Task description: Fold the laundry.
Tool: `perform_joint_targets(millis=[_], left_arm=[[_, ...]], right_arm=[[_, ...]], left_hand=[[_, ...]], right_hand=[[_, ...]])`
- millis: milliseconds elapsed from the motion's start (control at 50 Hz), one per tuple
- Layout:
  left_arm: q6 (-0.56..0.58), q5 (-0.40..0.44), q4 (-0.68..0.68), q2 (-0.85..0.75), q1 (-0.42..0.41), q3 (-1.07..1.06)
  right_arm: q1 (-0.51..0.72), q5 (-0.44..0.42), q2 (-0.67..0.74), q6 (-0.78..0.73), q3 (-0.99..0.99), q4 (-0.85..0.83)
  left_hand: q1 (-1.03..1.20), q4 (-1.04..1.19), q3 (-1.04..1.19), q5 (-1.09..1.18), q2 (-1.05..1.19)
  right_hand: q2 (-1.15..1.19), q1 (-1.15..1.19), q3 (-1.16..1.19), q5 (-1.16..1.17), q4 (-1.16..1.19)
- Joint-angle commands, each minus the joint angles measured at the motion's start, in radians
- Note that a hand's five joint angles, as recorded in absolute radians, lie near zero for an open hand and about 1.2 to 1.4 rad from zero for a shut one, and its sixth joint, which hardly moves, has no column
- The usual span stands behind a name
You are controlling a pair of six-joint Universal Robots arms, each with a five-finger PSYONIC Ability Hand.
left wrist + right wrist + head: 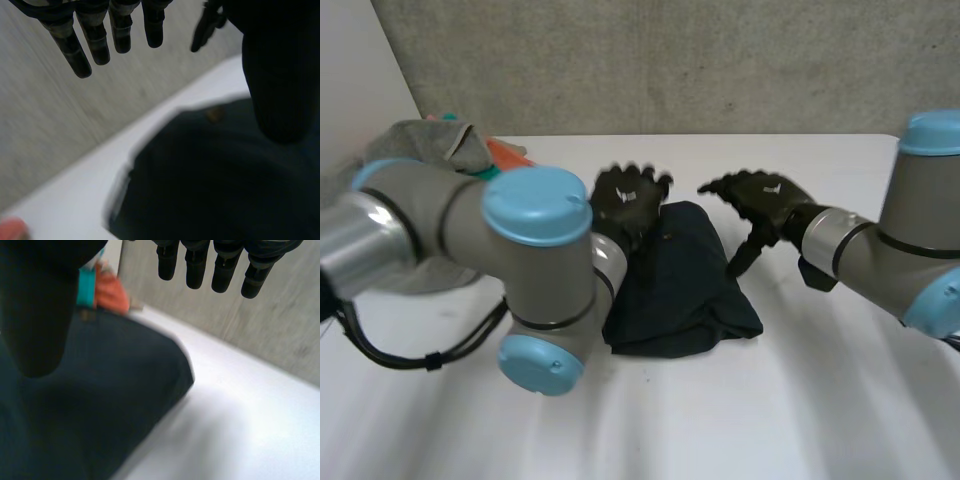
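Observation:
A dark navy garment [685, 285] lies folded into a compact bundle on the middle of the white table [800, 400]. My left hand [625, 200] hovers over its far left corner, fingers [95, 40] straight and spread, holding nothing. My right hand [760, 200] floats above the table just right of the garment's far edge, open, its fingers [220, 270] straight and its thumb [745, 250] pointing down beside the cloth. The garment [215, 180] spreads under my left palm, and under my right palm the same garment [100, 405] lies with its folded corner toward the wall.
A heap of grey cloth [445, 145] with an orange piece [505, 155] sits at the table's far left, behind my left arm [535, 270]. A grey wall [720, 60] runs along the table's far edge. Bare table surface lies in front and to the right.

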Motion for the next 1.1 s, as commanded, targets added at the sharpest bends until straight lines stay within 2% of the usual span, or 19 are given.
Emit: perform_joint_targets(millis=[20,180,280,420,500,600,640,720,760,840,920,1100], left_arm=[[-0.033,-0.006,-0.117,-0.128,0.009,0.051],[-0.023,-0.052,-0.180,-0.171,0.054,0.054],[0.025,-0.049,-0.199,-0.163,0.057,0.068],[0.077,-0.024,-0.219,-0.082,0.041,0.072],[0.074,0.023,-0.208,0.017,0.044,0.065],[0.072,0.141,-0.194,0.135,0.066,0.052],[0.072,0.186,-0.192,0.156,0.075,0.045],[0.068,0.338,-0.197,0.209,0.110,0.013],[0.049,0.438,-0.197,0.232,0.126,-0.021],[0.004,0.574,-0.196,0.263,0.135,-0.067],[-0.026,0.626,-0.192,0.278,0.132,-0.102],[-0.026,0.625,-0.176,0.292,0.126,-0.121]], right_arm=[[0.005,0.006,0.194,-0.108,-0.117,0.067],[0.004,0.029,0.245,-0.184,-0.124,0.059],[0.005,0.065,0.188,-0.269,-0.115,0.061],[0.004,0.072,0.064,-0.283,-0.026,0.030],[-0.007,0.093,-0.019,-0.257,0.064,-0.065],[-0.015,0.183,-0.078,-0.069,0.179,-0.132],[-0.029,0.188,-0.081,-0.007,0.204,-0.132],[-0.073,0.132,-0.082,0.093,0.273,-0.132],[-0.090,0.067,-0.075,0.110,0.307,-0.135],[-0.096,-0.028,-0.056,0.127,0.337,-0.146],[-0.089,-0.046,0.002,0.148,0.341,-0.181],[-0.041,-0.046,0.106,0.165,0.281,-0.256]], left_hand=[[0.007,-0.009,-0.018,-0.028,-0.011],[0.013,-0.004,-0.012,-0.022,-0.005],[0.025,0.008,-0.001,-0.010,0.007],[-0.008,-0.024,-0.033,-0.043,-0.025],[-0.010,-0.027,-0.036,-0.046,-0.028],[-0.010,-0.027,-0.036,-0.046,-0.028],[-0.005,-0.021,-0.030,-0.040,-0.022],[-0.005,-0.021,-0.030,-0.040,-0.022],[0.001,-0.015,-0.024,-0.034,-0.016],[0.007,-0.009,-0.018,-0.028,-0.011],[0.010,-0.006,-0.015,-0.025,-0.008],[0.010,-0.006,-0.015,-0.025,-0.008]], right_hand=[[-0.031,-0.047,-0.029,-0.050,-0.032],[-0.031,-0.047,-0.029,-0.050,-0.032],[-0.031,-0.047,-0.029,-0.050,-0.032],[-0.031,-0.047,-0.029,-0.050,-0.032],[-0.031,-0.047,-0.029,-0.050,-0.032],[-0.031,-0.047,-0.029,-0.050,-0.032],[-0.031,-0.047,-0.029,-0.050,-0.032],[-0.031,-0.047,-0.029,-0.050,-0.032],[-0.031,-0.047,-0.029,-0.050,-0.032],[-0.031,-0.047,-0.029,-0.050,-0.032],[-0.031,-0.047,-0.029,-0.050,-0.032],[-0.031,-0.047,-0.029,-0.050,-0.032]])
